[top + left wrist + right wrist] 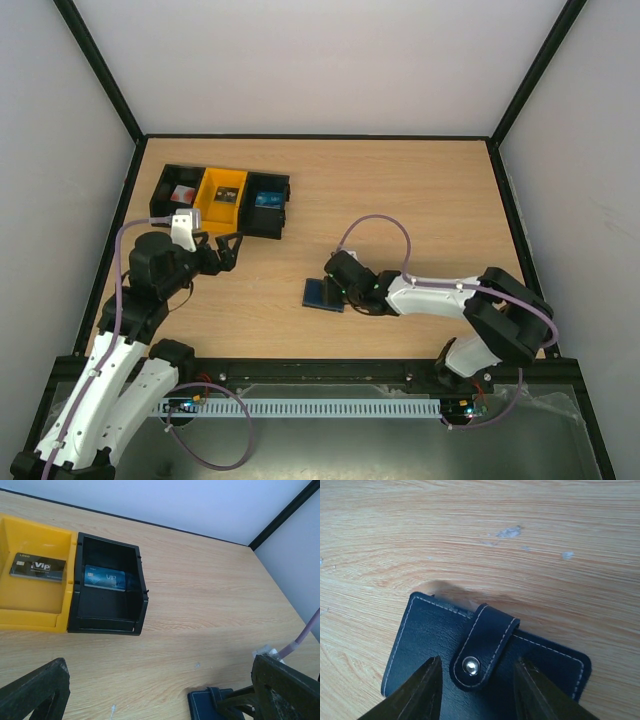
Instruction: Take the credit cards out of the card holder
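Note:
The dark navy card holder [430, 630] lies flat on the wood table, its strap snapped down with a silver stud. My right gripper [477, 662] hovers low over it, open, one fingertip on each side of the strap and nothing pinched. From above, the card holder [318, 293] is at the table's middle with the right gripper [338, 292] on its right edge. My left gripper [160, 695] is wide open and empty, apart from the holder [205, 705]. A blue credit card [104, 577] lies in a black bin, a black card [38, 567] in the yellow bin.
Three bins stand in a row at the back left: black [173, 192], yellow [207, 206], black [282, 205]. The leftmost holds a reddish card [181, 194]. Black frame posts and white walls close in the table on three sides.

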Available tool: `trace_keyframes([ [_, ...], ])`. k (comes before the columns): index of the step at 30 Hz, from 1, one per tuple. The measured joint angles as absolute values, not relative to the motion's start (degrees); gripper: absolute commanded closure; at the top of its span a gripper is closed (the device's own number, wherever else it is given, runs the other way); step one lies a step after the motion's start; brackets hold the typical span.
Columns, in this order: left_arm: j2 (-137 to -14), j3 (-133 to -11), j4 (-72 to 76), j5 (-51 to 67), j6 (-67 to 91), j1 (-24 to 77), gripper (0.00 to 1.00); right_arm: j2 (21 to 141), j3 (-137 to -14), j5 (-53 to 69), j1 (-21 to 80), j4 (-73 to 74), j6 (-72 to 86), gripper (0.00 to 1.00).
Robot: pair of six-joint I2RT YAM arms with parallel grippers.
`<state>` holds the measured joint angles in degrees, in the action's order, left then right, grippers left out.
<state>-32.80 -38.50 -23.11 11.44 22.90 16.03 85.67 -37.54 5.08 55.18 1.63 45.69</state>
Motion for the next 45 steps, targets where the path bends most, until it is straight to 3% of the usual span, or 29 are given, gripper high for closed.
trace_keyframes([
  [5,-34.28,-38.50,-23.11,12.69,22.85,16.03,0.00,82.41,-36.27,1.13,55.48,4.54,46.85,0.63],
  [14,-40.71,-38.46,-22.22,17.80,26.04,16.25,0.13,78.11,-30.83,-2.09,55.48,4.25,49.23,0.71],
  [22,-42.26,-33.30,-17.04,20.86,30.83,21.89,0.17,78.81,-28.84,-1.52,55.48,1.50,49.32,0.76],
  [29,-42.44,-25.65,-9.80,23.07,37.41,26.87,0.18,79.31,-29.06,4.51,57.04,-0.08,48.58,0.74],
  [37,-42.57,-18.83,-4.27,23.14,44.03,29.54,0.23,83.44,-34.22,7.77,69.71,2.39,47.83,0.74],
  [45,-42.17,-12.43,3.62,25.34,51.72,29.63,0.24,82.83,-41.32,0.64,70.28,9.67,47.03,0.72],
])
